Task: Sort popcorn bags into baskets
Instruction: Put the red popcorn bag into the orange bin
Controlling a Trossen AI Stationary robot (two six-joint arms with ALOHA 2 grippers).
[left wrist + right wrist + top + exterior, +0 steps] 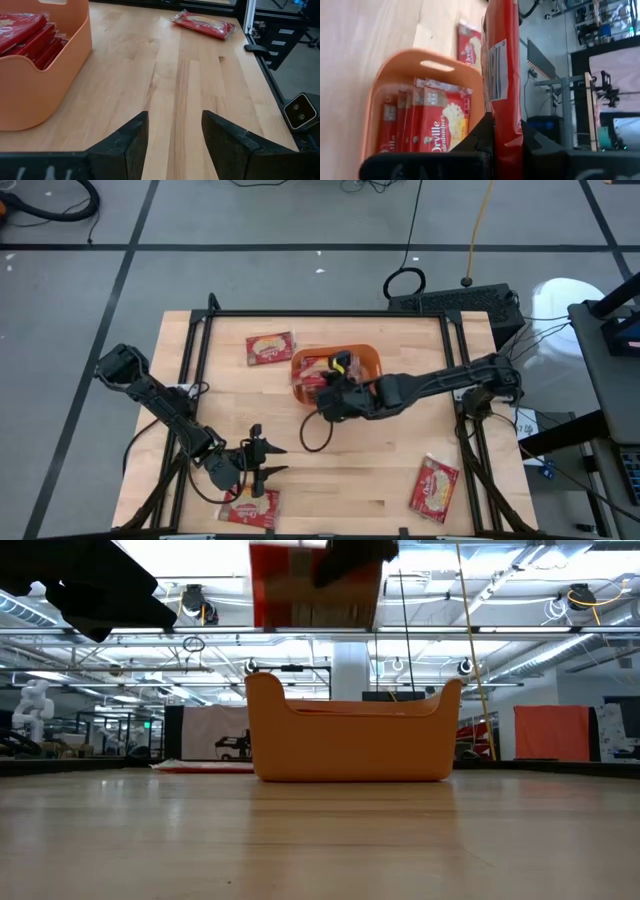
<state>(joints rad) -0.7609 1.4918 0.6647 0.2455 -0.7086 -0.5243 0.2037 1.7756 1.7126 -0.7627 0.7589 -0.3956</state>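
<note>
The orange bin (366,358) stands mid-table and holds several red popcorn packets (432,125) on edge. My right gripper (335,392) is over the bin's near-left corner, shut on another red packet (502,75), which is above the bin (350,735) in the low view. My left gripper (262,460) is open near the table's near edge, just beyond a packet lying flat (250,507). Two more packets lie flat on the wood: one left of the bin (270,348), one at the near right (435,487). My right gripper pinches the red packet between its two fingers (480,135), on the flat faces at one end (504,117). The rest of the packet reaches out past the fingertips. It is lifted clear, high above the bin's rim (315,590).
Black frame rails (455,370) run along the table's left, right and far sides. A loop of black cable (315,435) hangs under my right arm. Bare wood (190,90) lies between my left gripper and the near-right packet (205,22). The bin's wall (40,85) is some way from my left gripper.
</note>
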